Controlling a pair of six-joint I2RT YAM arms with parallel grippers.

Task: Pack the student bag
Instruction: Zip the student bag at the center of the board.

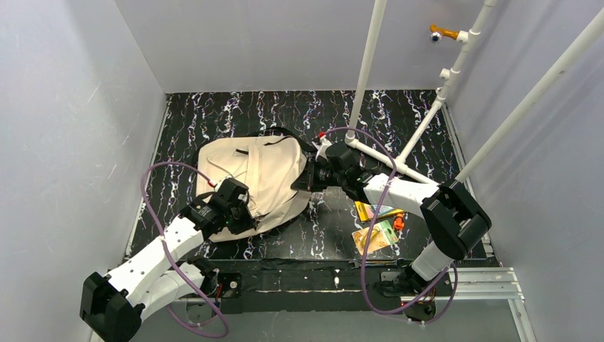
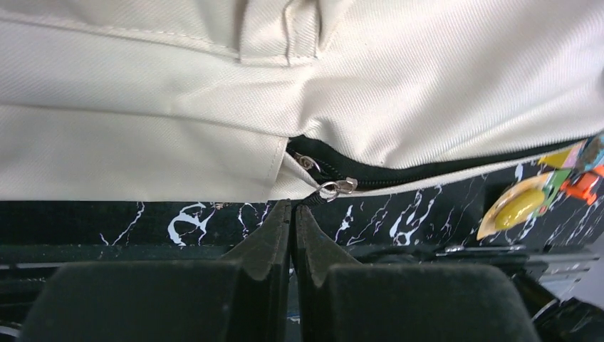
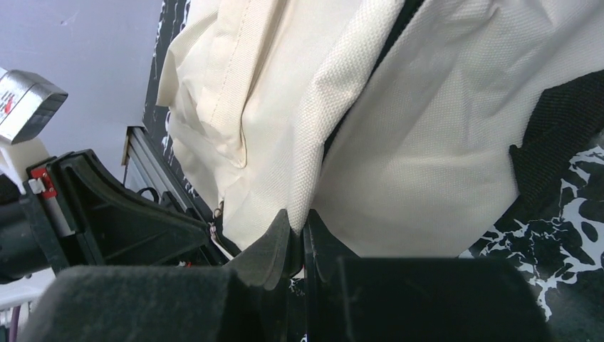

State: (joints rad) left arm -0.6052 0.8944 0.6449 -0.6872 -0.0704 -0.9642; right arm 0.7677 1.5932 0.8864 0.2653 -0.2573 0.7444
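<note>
student bag [image 1: 260, 167]: flat on the black marbled table [image 1: 214, 114], left of centre, sitting between the two grippers. Black strap [image 1: 285, 132] shows at its far edge.

left gripper [image 2: 293, 208]: at the bag's near edge, lower-left corner in the top view. Jaws pressed together, no visible gap. In the left wrist view the zip [image 2: 370, 169] runs just above the tips, partly open with dark lining showing. Zipper slider [image 2: 336, 188] sits just above and right of the tips. Its dark pull tab [image 2: 310, 199] runs down into the tips, so it looks pinched there, though the contact point itself is small and hard to see. A second metal slider [image 2: 306, 162] sits just up-left, apart from the jaws.

right gripper [image 3: 298, 222]: at the bag's right edge, in from the side. Jaws nearly together and clamped on a fold of the beige fabric. The fold drops straight down between the tips, and the rest of the bag fills the right wrist view above them.

books [image 1: 376, 226]: colourful, on the table right of the bag and under the right arm, apart from both grippers.

white pipe frame [image 1: 367, 64] stands at the far right of the table.
</note>
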